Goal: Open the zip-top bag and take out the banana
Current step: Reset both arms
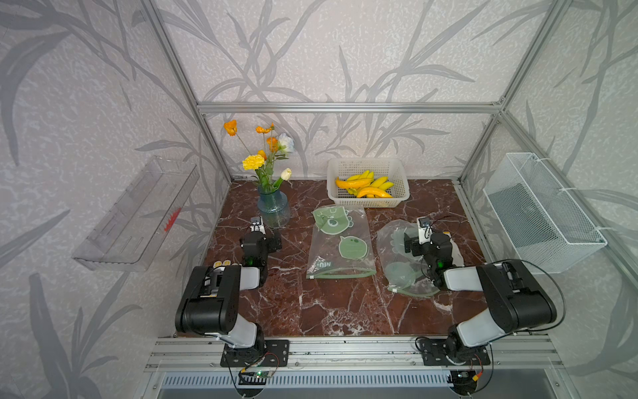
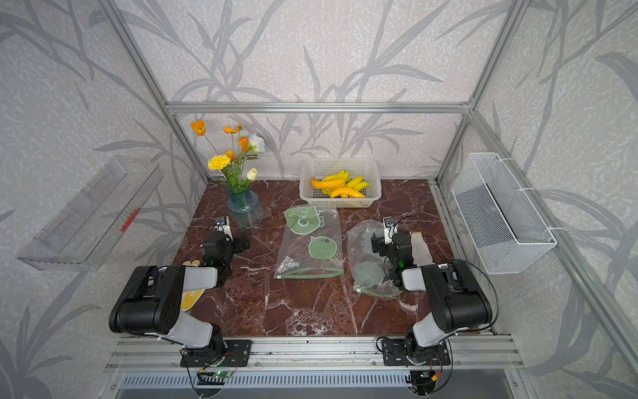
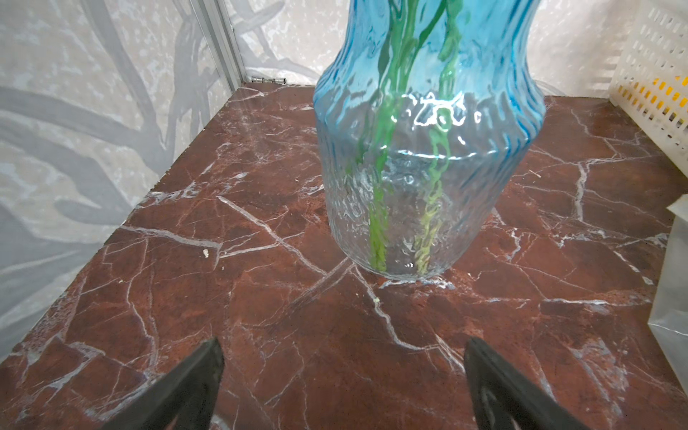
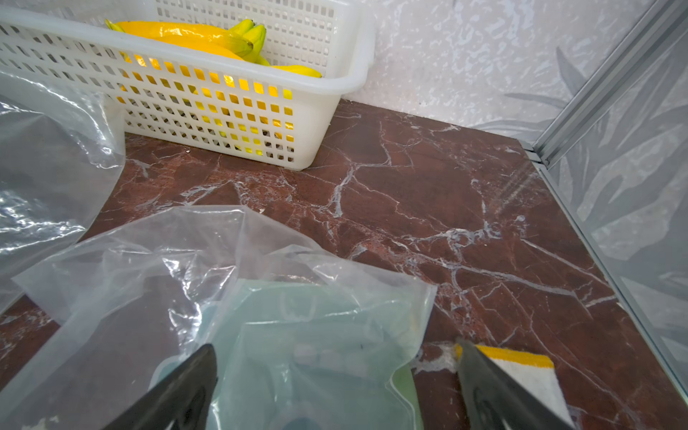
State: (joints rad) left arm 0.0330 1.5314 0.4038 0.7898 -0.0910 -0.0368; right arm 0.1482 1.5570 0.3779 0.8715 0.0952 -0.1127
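Red-brown marble makes up the surface [image 1: 338,311], and two arms reach over it. Two zip-top bags lie on it, side by side but apart. The middle bag [image 1: 340,241] lies flat, with two green cartoon prints showing. Its long side runs from the robot toward the back wall. Its green zip strip [image 1: 340,274] is at the end near the robot, and its closed end points at the white basket [image 1: 366,160].

The second bag [image 1: 393,248] is crumpled and sits to the robot's right of the flat one. Its long side runs the same way, and its green zip end is also near the robot.

One basket stands at the back, just behind the flat bag. The bananas [image 1: 366,186] are inside it, lying mostly sideways across the basket. I count at least four, but they are piled up, so I cannot be sure of the number.

One blue glass vase [image 1: 273,207] with flowers [image 1: 262,148] stands at the back left.

The left end effector [image 3: 342,346] is wide open and holds nothing. It sits over bare marble and points at the vase, which is near.

The right end effector [image 4: 337,346] is wide open too and grips nothing. It hangs over the crumpled bag, and a yellow and white cloth [image 4: 521,368] lies just beside one finger.
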